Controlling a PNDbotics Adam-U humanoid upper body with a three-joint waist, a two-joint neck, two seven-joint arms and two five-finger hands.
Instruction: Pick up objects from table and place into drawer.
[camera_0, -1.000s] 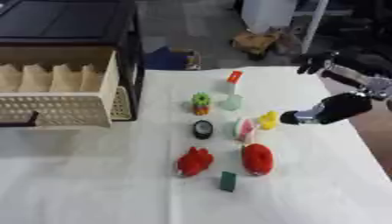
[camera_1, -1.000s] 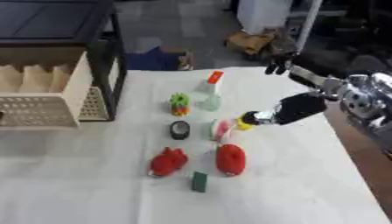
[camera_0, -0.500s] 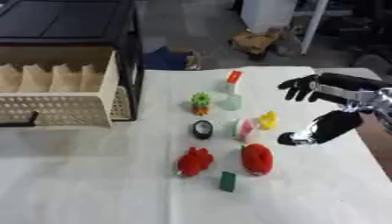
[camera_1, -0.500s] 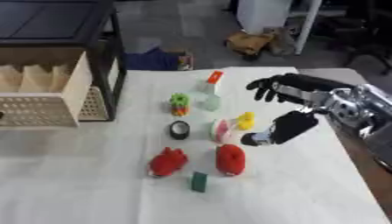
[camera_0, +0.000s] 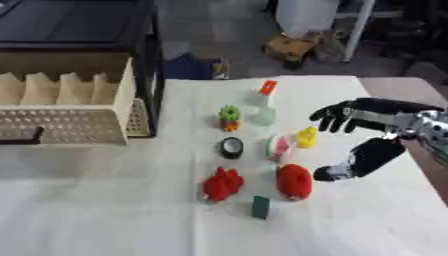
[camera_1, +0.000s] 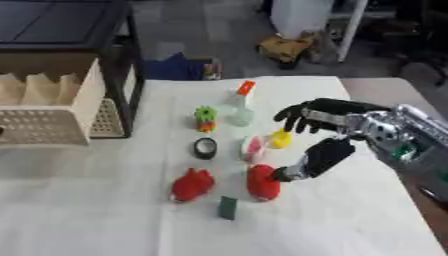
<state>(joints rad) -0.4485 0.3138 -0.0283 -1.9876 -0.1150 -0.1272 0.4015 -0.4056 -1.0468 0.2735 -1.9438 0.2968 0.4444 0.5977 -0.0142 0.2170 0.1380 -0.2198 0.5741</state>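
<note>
Right hand (camera_0: 372, 135) over the table's right side, fingers spread wide above and thumb dropped low, nothing held. Fingertips (camera_0: 325, 119) hang just right of the small yellow object (camera_0: 305, 137); thumb tip sits just right of the round red object (camera_0: 293, 181), apart from it or barely touching, cannot tell which. Open span faces left, toward the cluster of objects.

Nearest candidates: yellow object directly left of the fingers, round red object down and left of the palm. Pink-and-white piece (camera_0: 280, 148) just left of the yellow one, possibly touching. Farther left: black ring (camera_0: 231, 147), ragged red object (camera_0: 222, 183), small dark green block (camera_0: 260, 207) nearest the robot, green-and-orange object (camera_0: 229, 118), pale green object, white object with orange-red top at the far end. Red object's long axis runs roughly toward and away from the robot.

Drawer (camera_0: 68, 108) open at far left, well apart from every object, cream dividers upright inside. Judgement: whole carry runs leftward across the cloth.

Left hand not seen in either view; right hand the only one near.

Hard to make out: exact identity of the yellow, pink and red objects; drawer's left portion cut off by the frame edge.
</note>
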